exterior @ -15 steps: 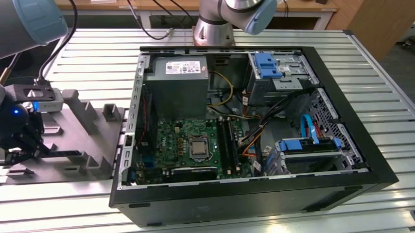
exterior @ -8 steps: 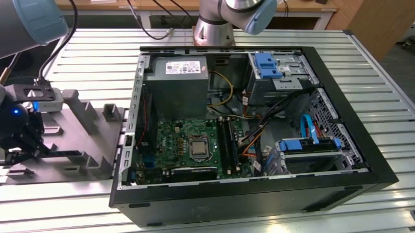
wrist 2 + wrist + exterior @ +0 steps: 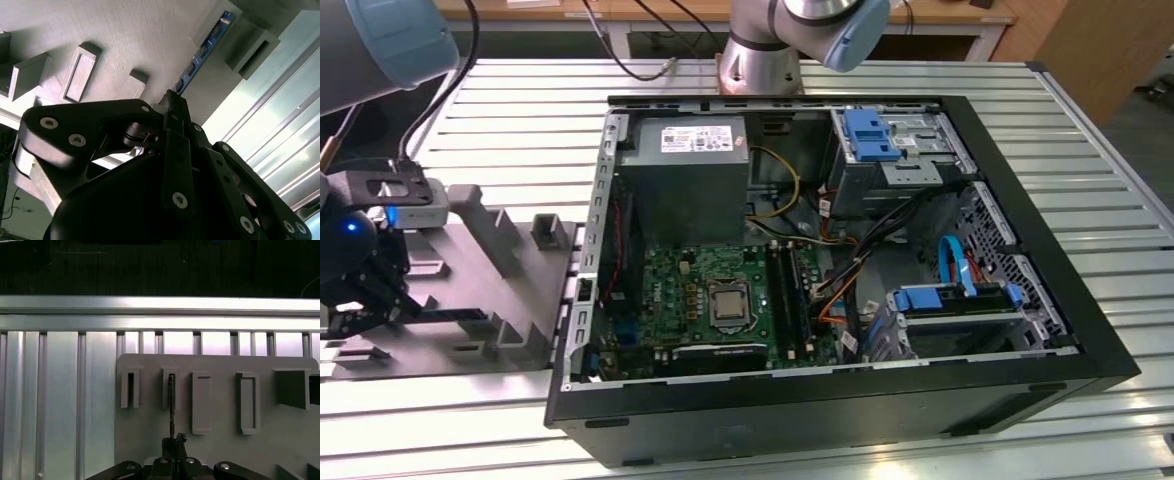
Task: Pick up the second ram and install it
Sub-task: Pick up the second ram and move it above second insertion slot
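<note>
Exterior view looking steeply down over the open computer case (image 3: 854, 410) and grey holder (image 3: 507, 300), both wrist views peering past the gripper (image 3: 173, 439), close onto that same holder.

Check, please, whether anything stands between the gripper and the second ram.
Nothing visible does. In the first wrist view the gripper is shut on the near end of the second ram, which stands on edge in a slot of the grey holder.
</note>
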Controlling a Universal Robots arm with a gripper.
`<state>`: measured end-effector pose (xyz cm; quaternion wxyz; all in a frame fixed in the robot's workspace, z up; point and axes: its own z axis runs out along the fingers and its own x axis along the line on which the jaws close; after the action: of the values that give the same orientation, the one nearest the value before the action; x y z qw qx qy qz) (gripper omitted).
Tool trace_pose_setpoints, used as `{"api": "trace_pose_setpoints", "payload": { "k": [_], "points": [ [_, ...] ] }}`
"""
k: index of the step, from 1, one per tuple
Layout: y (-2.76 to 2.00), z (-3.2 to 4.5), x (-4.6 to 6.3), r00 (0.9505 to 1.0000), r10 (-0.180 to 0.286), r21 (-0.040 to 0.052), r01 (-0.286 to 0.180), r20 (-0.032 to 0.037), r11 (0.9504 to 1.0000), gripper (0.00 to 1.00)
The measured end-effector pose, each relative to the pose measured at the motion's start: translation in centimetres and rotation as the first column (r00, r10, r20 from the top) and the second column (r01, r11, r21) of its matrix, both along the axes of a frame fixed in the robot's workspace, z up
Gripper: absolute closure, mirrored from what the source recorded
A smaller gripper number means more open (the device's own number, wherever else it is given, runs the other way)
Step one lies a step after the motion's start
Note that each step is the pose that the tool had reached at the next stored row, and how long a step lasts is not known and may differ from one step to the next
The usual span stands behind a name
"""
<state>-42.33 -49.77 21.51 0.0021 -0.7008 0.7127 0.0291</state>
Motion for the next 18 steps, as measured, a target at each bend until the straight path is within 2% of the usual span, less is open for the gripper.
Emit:
{"api": "trace_pose_setpoints", "payload": {
  "k": [6, 18],
  "points": [
    [0.0, 1.08, 0.0, 1.0, 0.0, 0.0, 0.0, 0.0001, 1.0, 0.88],
    [0.0, 3.79, 0.1, 1.0, 0.0, 0.0002, 0.0, 0.0, 1.0, 0.88]
  ]
}}
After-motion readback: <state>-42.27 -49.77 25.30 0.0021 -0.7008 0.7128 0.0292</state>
